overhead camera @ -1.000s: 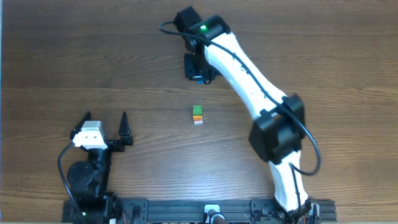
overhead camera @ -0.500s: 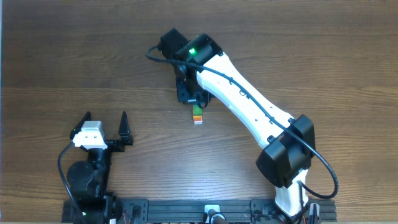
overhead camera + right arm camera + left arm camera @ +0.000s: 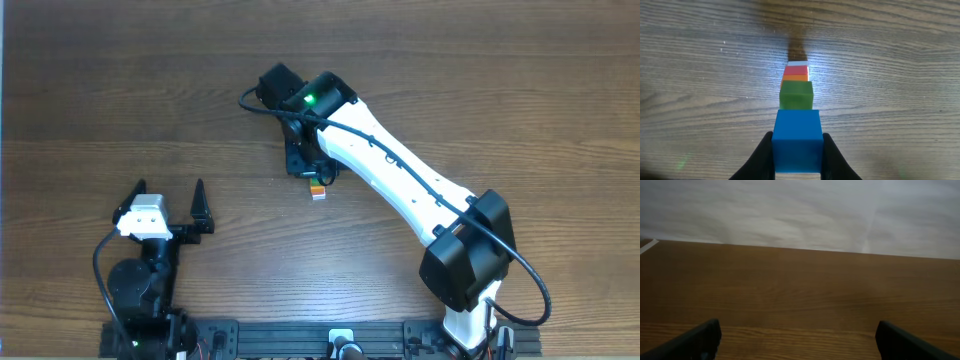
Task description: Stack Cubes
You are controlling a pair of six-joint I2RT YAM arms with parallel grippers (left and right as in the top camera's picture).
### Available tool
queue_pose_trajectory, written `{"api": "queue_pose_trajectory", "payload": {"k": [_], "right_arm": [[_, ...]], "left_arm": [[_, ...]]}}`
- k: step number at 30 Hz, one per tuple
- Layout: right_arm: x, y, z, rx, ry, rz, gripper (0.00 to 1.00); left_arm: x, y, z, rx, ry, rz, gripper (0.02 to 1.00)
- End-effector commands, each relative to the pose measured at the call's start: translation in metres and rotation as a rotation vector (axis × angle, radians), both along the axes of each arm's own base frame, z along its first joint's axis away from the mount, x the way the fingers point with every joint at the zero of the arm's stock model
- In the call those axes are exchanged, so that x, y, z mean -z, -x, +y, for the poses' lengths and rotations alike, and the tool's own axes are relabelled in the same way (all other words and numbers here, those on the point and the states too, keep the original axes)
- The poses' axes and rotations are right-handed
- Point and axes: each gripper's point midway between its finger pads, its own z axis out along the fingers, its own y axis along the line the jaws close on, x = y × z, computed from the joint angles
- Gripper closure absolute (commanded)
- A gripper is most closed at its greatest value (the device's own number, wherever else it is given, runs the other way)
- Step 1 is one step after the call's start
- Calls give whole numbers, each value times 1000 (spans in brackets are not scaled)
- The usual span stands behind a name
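Snugly between right fingers (image 3: 762,158), blue cube (image 3: 797,140)

Right arm (image 3: 400,190) extended, right hand (image 3: 797,145) pinching blue cube (image 3: 796,127); left hand (image 3: 168,196) near base, fingers (image 3: 200,198) spread.

Readable text: none in any view.
Blue cube (image 3: 796,140): plain faces, no print.
Stack (image 3: 796,95): plain coloured faces, no print.
Right arm (image 3: 390,168): no marking that can be read.
Bench (image 3: 520,90): wood grain only.
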Motion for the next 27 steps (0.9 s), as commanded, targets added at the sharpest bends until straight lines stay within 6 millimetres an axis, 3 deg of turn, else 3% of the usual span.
{"api": "queue_pose_trajectory", "payload": {"k": [1,27], "right_arm": [[-2,5,2,19,-29,-11,989],[10,4,5,19,-40,-6,991]], "left_arm": [[1,0,3,-14,13,-3,18],[1,0,3,-14,13,-3,18]]}}
